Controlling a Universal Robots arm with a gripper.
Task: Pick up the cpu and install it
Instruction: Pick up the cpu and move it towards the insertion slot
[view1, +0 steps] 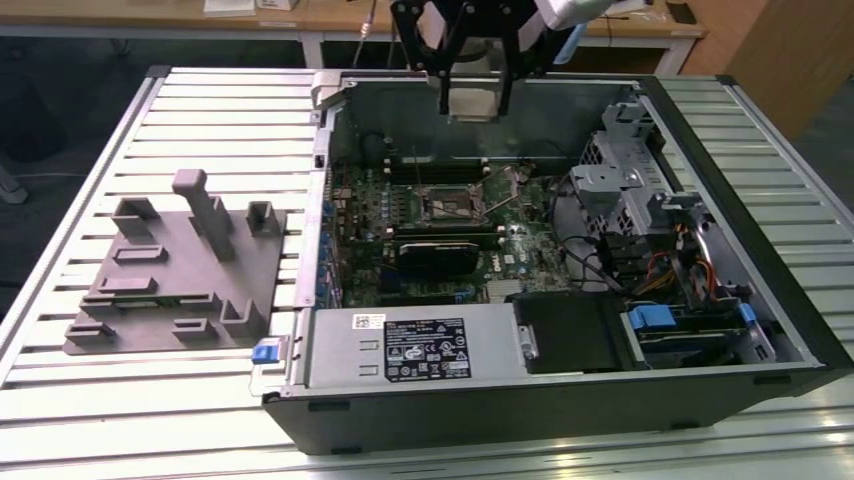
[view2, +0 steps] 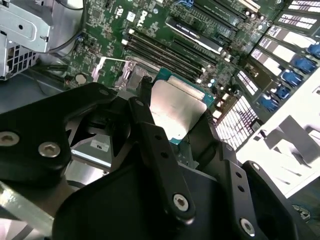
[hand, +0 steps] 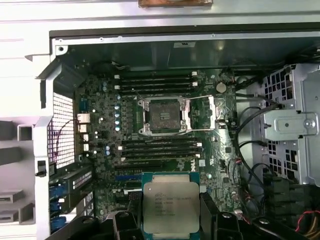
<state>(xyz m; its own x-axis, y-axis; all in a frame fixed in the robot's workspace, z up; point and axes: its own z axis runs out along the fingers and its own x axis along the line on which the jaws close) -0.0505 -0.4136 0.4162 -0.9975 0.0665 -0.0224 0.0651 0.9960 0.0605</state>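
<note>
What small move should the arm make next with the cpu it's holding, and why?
Probably carry the cpu across until it is over the open socket, without descending yet. The gripper holds it high above the case, and in the first wrist view the socket lies apart from the cpu, not under it.

On the slatted table (view1: 134, 420) the open computer case (view1: 534, 415) sits to the exterior view's right, with the fixture block (view1: 174, 290) to its left. Inside, the socket (view1: 445, 200) lies mid-motherboard (view1: 367, 215), the power supply (view1: 400, 350) lies along the near wall, and the drive cage (view1: 641, 190) is to the right. Above the motherboard, the gripper (view1: 474, 108) grips the cpu (view1: 475, 100).
</note>
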